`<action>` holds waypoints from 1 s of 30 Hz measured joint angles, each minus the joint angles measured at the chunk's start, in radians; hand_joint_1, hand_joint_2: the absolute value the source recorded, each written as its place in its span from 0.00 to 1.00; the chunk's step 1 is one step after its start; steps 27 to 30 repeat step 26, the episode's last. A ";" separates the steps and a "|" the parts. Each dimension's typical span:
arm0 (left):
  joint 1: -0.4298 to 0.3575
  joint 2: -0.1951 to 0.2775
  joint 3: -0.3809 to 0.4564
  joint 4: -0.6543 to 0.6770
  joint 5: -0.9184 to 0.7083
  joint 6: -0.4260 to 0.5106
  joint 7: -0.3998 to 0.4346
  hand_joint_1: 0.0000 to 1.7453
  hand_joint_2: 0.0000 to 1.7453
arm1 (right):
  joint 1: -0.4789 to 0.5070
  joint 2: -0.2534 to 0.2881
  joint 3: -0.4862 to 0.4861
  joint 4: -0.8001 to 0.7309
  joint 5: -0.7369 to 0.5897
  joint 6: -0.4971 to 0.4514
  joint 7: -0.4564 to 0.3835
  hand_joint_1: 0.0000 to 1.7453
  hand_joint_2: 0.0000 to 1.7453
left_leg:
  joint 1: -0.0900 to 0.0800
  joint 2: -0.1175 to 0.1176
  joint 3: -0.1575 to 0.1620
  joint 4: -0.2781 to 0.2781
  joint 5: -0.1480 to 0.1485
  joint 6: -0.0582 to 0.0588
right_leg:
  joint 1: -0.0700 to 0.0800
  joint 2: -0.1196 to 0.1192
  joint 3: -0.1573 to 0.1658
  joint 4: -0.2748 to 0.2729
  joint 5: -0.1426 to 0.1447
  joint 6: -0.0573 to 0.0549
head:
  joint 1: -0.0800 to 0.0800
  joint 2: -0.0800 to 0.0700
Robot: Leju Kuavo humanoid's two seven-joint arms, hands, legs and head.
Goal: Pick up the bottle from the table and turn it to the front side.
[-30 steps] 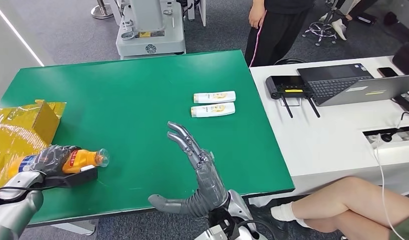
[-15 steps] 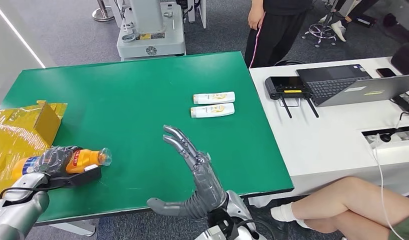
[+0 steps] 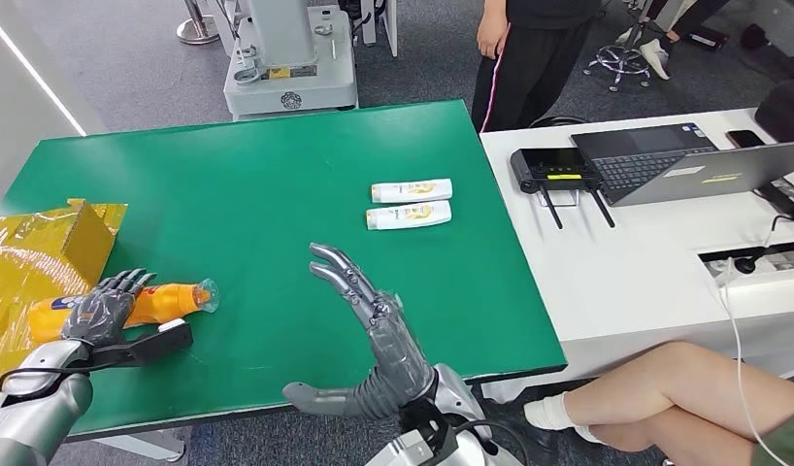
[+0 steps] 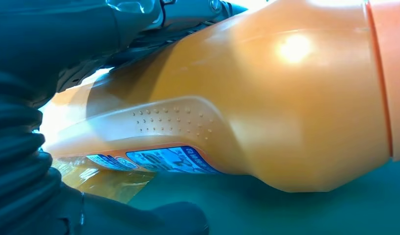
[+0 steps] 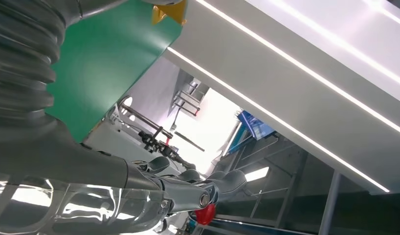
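An orange bottle [image 3: 175, 301] with a clear cap lies on its side on the green table [image 3: 277, 184], near the front left, cap pointing right. My left hand [image 3: 102, 316] is around its rear half with fingers lifted and spread above it and the thumb stretched along the table in front of it. In the left wrist view the bottle [image 4: 286, 98] lies on the green surface between fingers [image 4: 139, 19] and thumb. My right hand [image 3: 369, 311] hovers open above the table's front middle, fingers extended, holding nothing.
Two white bottles [image 3: 411, 190] [image 3: 409, 215] lie side by side right of centre. A yellow wrapped box [image 3: 34, 252] sits at the left edge. To the right is a white desk [image 3: 645, 252] with a laptop [image 3: 684, 160] and a router [image 3: 558, 170]. One person stands behind [image 3: 529, 49]; another's legs [image 3: 665, 388] are at front right.
My left hand's fingers have lifted off the orange bottle and spread apart; the bottle now rests on the table. The right hand has drifted slightly left.
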 joint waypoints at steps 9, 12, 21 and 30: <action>-0.029 0.002 0.007 0.000 -0.022 -0.082 -0.025 0.00 1.00 | 0.000 0.000 -0.003 0.002 -0.005 -0.020 -0.002 0.00 1.00 | 0.000 0.000 0.001 -0.001 0.001 -0.001 | 0.000 0.000 0.000 0.000 -0.001 -0.001 | 0.000 0.000; -0.046 0.007 0.010 0.000 -0.027 -0.109 -0.044 0.00 1.00 | 0.001 0.000 -0.005 0.000 -0.005 -0.029 0.000 0.00 1.00 | 0.000 0.000 0.001 -0.001 0.001 -0.001 | 0.000 0.000 0.000 0.000 -0.001 -0.002 | 0.000 0.000; -0.083 0.045 0.050 -0.037 0.018 -0.193 -0.153 0.00 1.00 | 0.018 0.001 -0.020 -0.012 -0.005 -0.035 0.000 0.00 1.00 | 0.001 0.001 -0.003 -0.001 0.001 -0.002 | 0.000 0.000 -0.004 0.000 0.000 -0.003 | 0.000 0.000; -0.144 0.141 0.056 -0.154 0.163 -0.622 -0.206 0.00 1.00 | 0.032 0.000 -0.037 -0.013 -0.026 -0.057 -0.024 0.00 1.00 | 0.001 0.004 -0.006 -0.001 0.002 -0.003 | 0.001 0.003 -0.008 0.000 0.001 -0.004 | 0.000 0.000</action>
